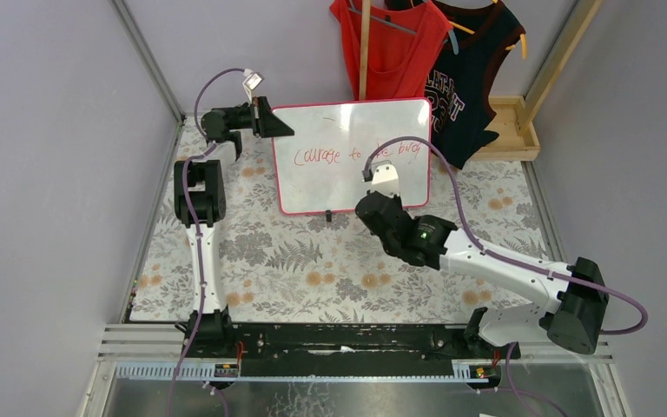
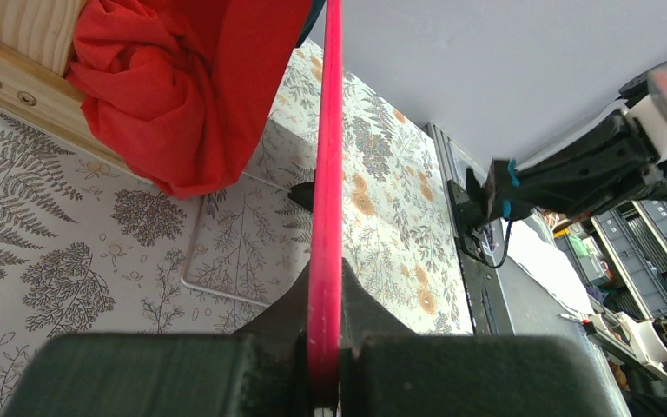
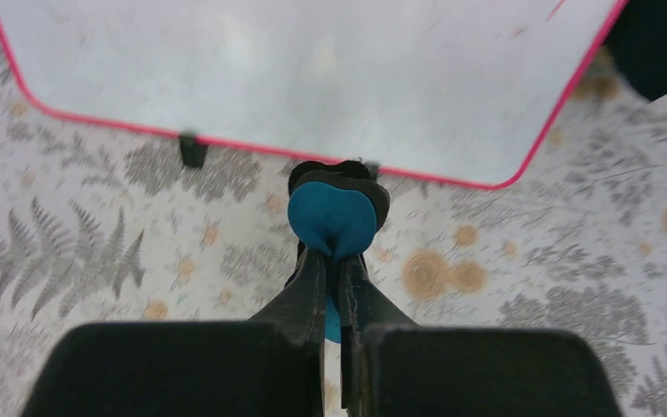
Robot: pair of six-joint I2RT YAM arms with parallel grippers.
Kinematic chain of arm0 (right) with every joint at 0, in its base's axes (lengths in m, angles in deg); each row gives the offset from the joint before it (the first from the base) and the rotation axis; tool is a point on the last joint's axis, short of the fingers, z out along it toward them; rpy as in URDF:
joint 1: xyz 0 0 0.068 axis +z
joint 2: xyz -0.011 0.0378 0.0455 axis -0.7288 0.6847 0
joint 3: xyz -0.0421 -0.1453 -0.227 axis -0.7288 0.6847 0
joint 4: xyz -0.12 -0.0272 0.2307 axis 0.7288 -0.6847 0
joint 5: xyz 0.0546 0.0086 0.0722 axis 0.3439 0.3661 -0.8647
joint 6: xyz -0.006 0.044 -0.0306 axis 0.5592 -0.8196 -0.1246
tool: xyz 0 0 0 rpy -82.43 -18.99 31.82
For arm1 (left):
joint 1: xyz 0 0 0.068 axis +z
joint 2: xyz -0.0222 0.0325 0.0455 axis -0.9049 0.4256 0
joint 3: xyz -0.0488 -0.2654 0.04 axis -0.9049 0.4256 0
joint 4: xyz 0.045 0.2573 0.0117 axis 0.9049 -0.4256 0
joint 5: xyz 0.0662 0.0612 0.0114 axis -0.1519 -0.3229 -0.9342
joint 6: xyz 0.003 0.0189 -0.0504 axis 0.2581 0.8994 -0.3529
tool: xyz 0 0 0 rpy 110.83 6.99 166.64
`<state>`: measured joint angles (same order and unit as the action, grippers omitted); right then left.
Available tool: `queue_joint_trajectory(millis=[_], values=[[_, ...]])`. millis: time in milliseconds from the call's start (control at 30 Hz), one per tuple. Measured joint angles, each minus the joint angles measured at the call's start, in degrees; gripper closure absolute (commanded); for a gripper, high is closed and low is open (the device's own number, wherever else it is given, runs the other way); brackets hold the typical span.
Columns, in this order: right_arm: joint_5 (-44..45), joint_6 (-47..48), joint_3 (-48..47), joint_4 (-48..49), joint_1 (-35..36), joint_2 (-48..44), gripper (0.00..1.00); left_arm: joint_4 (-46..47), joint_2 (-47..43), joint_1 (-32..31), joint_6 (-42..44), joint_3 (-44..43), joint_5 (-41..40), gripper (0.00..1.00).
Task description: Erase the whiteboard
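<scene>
While both arm bases sit at the near edge, the right arm reaches diagonally up-left across the fern-print tablecloth [image 1: 295, 261]. right gripper [image 3: 333, 265] jaws are clamped on the eraser [image 3: 332, 217], blue pad with a black back, pinched at its near end, with the blue face in the wrist cam. eraser sits just in front of the whiteboard [image 1: 347, 130], low on its right half. can't tell whether it touches the surface

whiteboard is mid-table toward the far side, standing on its long lower edge on two black clip feet [image 3: 193, 149], pink-red frame, glossy white face toward the arms. red handwriting [image 1: 330, 156] runs across the middle. the left part reads roughly "courage to", and the right arm's wrist hides part of the rest

left arm goes straight up the left side, then bends right. left gripper [image 1: 269, 122] jaws are closed on the board's upper left edge, and the left wrist cam shows the frame edge-on between the fingers [image 2: 278, 313]

beyond the board is a red garment [image 1: 391, 43] with a dark printed garment [image 1: 465, 95] to its right, both hanging over a wooden stand [image 1: 508, 122] at the far right
</scene>
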<state>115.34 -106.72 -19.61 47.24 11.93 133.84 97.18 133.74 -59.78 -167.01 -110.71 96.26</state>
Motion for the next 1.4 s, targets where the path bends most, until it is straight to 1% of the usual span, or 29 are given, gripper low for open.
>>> queue_joint_trajectory(millis=[67, 100, 167, 300, 367, 467, 567, 733, 1100, 1200, 1400], values=[[2.56, 2.62, -0.79, 1.51, -1.18, 0.09, 1.0, 0.02, 0.0, 0.0, 0.0, 0.0, 0.0, 1.0], [2.67, 4.04, -1.44, 2.32, -2.91, 0.2, 1.0, 0.02, 0.0, 0.0, 0.0, 0.0, 0.02, 1.0], [1.2, 6.1, -2.97, 4.0, -8.83, 0.61, 1.0, 0.02, 0.0, 0.0, 0.0, 0.02, 0.0, 1.0], [-5.81, 8.72, -7.56, 5.33, -24.0, 3.19, 1.0, 0.02, 0.0, 0.0, 0.0, 0.02, 0.02, 1.0], [-9.4, 9.88, -10.58, 5.07, -29.09, 5.27, 1.0, 0.02, 0.0, 0.0, 0.0, 0.02, 0.02, 1.0], [-14.03, 11.52, -14.4, 4.85, -32.94, 8.28, 1.0, 0.02, 0.0, 0.0, -0.02, 0.02, 0.02, 1.0], [-17.4, 12.7, -16.5, 5.03, -34.8, 10.67, 1.0, 0.02, 0.0, 0.0, -0.02, 0.02, 0.02, 1.0], [-21.16, 13.57, -16.2, 6.54, -37.11, 13.53, 1.0, 0.04, 0.0, 0.0, -0.04, 0.0, 0.02, 1.0], [-20.98, 15.93, 0.61, 25.35, -38.36, 13.73, 1.0, 0.04, 0.0, 0.0, -0.04, 0.0, 0.02, 1.0], [-20.33, 16.81, 2.82, 29.24, -38.36, 13.73, 1.0, 0.04, 0.0, 0.0, -0.07, 0.0, 0.02, 1.0], [-19.12, 18.16, 3.65, 35.54, -38.38, 13.62, 1.0, 0.04, 0.0, 0.0, -0.04, 0.0, 0.02, 1.0]])
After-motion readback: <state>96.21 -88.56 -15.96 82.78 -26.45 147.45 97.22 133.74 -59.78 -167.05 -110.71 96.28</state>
